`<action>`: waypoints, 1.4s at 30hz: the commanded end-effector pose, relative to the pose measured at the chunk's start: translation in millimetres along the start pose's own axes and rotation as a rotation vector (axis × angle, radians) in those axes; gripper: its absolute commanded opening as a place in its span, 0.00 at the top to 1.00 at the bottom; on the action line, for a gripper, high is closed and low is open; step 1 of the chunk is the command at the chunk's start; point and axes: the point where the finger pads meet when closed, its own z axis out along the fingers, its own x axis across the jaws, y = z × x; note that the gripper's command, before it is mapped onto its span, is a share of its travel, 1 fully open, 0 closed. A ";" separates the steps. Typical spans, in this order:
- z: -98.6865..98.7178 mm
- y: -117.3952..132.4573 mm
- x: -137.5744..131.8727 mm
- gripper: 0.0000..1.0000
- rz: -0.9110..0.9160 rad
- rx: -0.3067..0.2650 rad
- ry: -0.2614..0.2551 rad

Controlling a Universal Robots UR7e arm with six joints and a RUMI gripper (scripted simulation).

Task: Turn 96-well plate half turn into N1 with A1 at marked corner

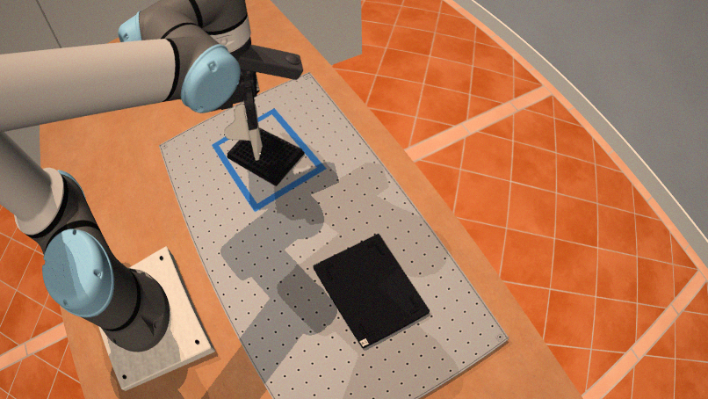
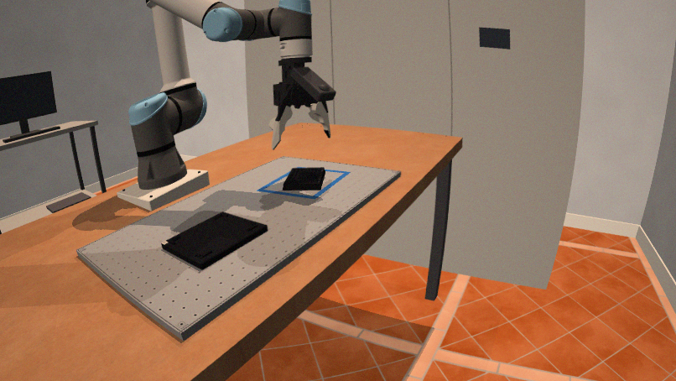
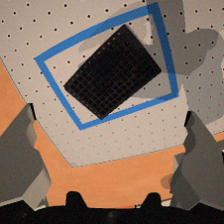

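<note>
Black gridded plate (image 1: 265,157) lies askew inside the blue outline (image 1: 263,200).

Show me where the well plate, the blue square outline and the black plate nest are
well plate (image 3: 114,74), wrist view, on the middle of its well grid
blue square outline (image 1: 288,184), top view, on its lower right band
plate nest (image 1: 370,289), top view, on its flat black top
</note>
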 end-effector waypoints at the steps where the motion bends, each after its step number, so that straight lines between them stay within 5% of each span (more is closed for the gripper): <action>1: -0.4 -0.5 -0.1 0.00 -0.181 -0.002 -0.008; 42: -0.4 -0.5 -0.1 0.00 -1.218 0.002 -0.009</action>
